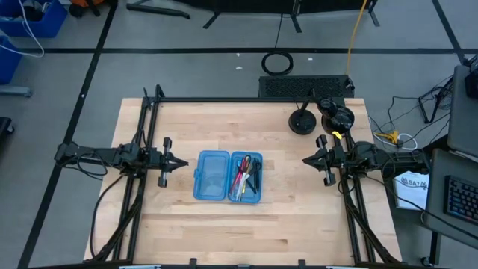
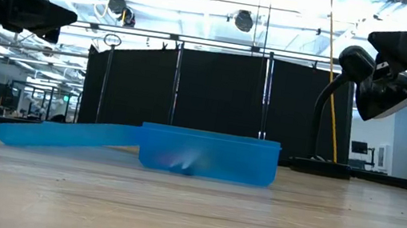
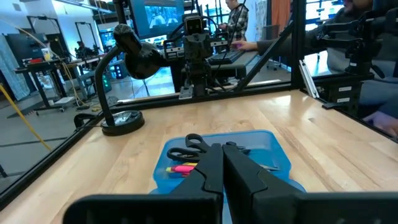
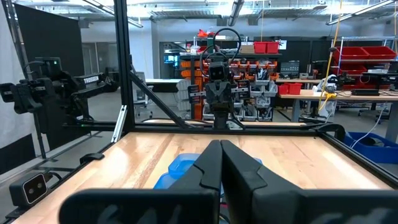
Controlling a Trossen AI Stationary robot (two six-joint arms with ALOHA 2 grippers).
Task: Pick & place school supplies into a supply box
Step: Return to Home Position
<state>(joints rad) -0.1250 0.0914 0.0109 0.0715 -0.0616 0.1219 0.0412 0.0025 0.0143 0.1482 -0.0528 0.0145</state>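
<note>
The left claw (image 1: 182,163) and the right claw (image 1: 305,158) are clenched, holding nothing. Between them, apart from both, the open blue box (image 1: 211,175) holds pens (image 1: 240,180) and scissors (image 1: 255,176).

Wooden bench (image 1: 299,217), pale planks, grain running lengthwise.
Black gooseneck lamp (image 1: 302,122): round base on bench near far right corner, neck arching up, head tilted down.
Black perforated panel (image 1: 305,86): just past bench's far edge.
Coiled black cable (image 1: 277,63): on floor beyond bench.
Yellow cable (image 1: 357,30): hanging from above beyond bench's far right corner.
Keyboard (image 1: 457,198): on desk right of bench.
Blue bins (image 1: 33,19): well off bench's far left corner.
Black curtain (image 2: 214,99): behind bench.
Person (image 3: 236,18): at workstation beyond bench's right side.
</note>
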